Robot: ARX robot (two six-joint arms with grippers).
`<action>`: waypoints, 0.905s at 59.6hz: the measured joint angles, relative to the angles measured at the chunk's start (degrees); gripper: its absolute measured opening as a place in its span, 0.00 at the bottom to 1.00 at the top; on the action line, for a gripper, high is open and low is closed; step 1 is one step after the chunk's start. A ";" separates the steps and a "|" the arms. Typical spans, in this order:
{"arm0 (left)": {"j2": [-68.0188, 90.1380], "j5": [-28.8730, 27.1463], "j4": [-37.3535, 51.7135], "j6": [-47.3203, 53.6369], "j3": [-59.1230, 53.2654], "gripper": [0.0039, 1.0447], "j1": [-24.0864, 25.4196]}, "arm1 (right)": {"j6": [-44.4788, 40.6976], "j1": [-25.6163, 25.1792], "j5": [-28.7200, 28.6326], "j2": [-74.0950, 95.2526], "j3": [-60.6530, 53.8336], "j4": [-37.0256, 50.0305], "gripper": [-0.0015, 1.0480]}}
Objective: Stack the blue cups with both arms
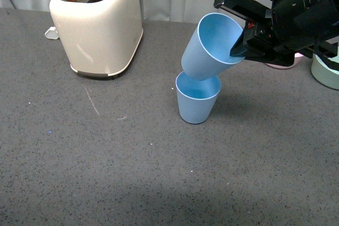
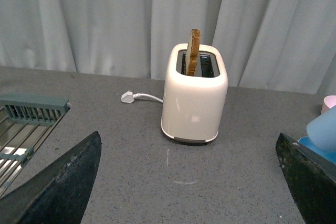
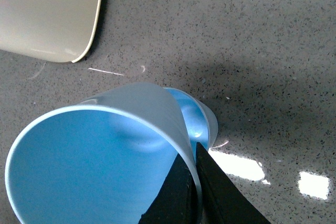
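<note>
Right gripper [image 1: 237, 51] reaches in from the right side of the front view, raised off the table. Its fingers [image 3: 226, 198] are pinched close together on the rim wall of the tilted blue cup [image 1: 209, 51], one inside and one outside. Left gripper [image 2: 188, 145] shows only in its own wrist view, jaws spread wide apart.

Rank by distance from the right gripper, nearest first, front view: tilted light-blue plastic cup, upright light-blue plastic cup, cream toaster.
1. Tilted light-blue plastic cup, held in the right gripper.
2. Upright light-blue plastic cup, just below it.
3. Cream toaster, far left.
</note>
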 joint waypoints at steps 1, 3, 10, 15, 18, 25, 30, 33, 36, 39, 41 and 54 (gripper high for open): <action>0.00 0.00 0.00 0.00 0.00 0.94 0.00 | 0.04 0.04 0.00 0.04 0.02 -0.02 0.01; 0.00 0.00 0.00 0.00 0.00 0.94 0.00 | 0.09 0.15 -0.02 0.24 0.09 -0.04 0.01; 0.00 0.00 0.00 0.00 0.00 0.94 0.00 | 0.09 0.37 -0.26 0.42 0.31 -0.46 0.04; 0.00 0.00 0.00 0.00 0.00 0.94 0.00 | 0.63 0.37 -1.09 0.42 0.35 -0.02 0.22; 0.00 0.00 0.00 0.00 0.00 0.94 0.00 | 0.81 0.35 0.02 0.39 0.35 0.76 0.33; 0.00 0.00 0.00 0.00 0.00 0.94 0.00 | -1.03 0.26 4.55 -0.68 -0.07 3.61 0.51; 0.00 0.00 0.00 0.00 0.00 0.94 0.00 | -2.03 0.11 5.73 -1.88 -0.24 3.89 0.65; 0.00 0.00 0.00 0.00 0.00 0.94 0.00 | -2.23 0.04 5.86 -2.21 -0.24 3.96 0.72; 0.00 0.00 0.00 0.00 0.00 0.94 0.00 | -3.15 0.15 7.32 -2.25 -0.74 5.42 0.79; 0.00 0.02 0.00 0.00 0.00 0.94 0.00 | -8.31 0.44 16.63 -1.55 -6.03 20.59 0.72; 0.02 0.20 0.00 0.02 0.00 0.94 0.00 | -13.11 0.42 23.45 -1.20 -11.37 33.44 0.65; -0.02 -0.11 -0.09 0.02 0.00 0.94 0.00 | -24.35 -4.79 25.33 -11.43 -32.89 71.12 0.26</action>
